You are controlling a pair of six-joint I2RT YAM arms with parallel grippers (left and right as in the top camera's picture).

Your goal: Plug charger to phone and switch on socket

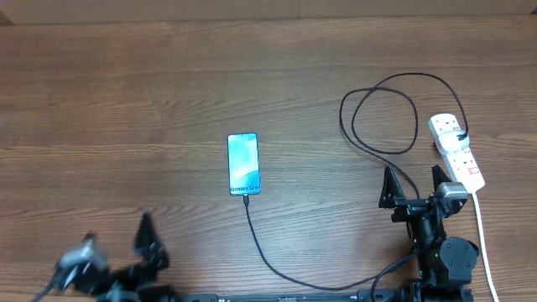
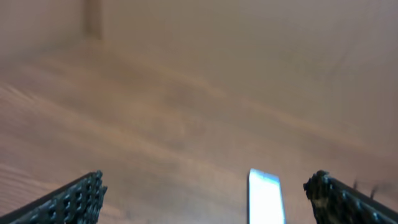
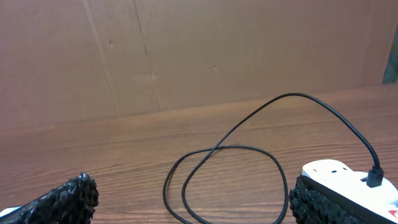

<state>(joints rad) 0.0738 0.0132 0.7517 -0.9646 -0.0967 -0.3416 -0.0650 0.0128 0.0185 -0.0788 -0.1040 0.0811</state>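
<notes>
Plainly the socket (image 1: 457, 151) decides it: it lies by the worktop's right edge, long axis running far to near, just beyond the right tool (image 1: 411, 186), which is wide open and empty. The left tool (image 2: 206, 186), also open and empty, sits well apart. The phone (image 1: 243, 164) lies mid-worktop, and the charger (image 3: 217, 148) appears to reach its near end.

- phone (image 1: 243, 164): lies flat mid-worktop, screen up and lit light blue.
- charger (image 3: 292, 95): thin black cable. One end meets the phone's near edge, then it sweeps right and loops loosely beside the socket, with its black plug sitting in it.
- socket (image 1: 457, 149): white strip, far right, slightly angled, with its white cord trailing toward the near edge.
</notes>
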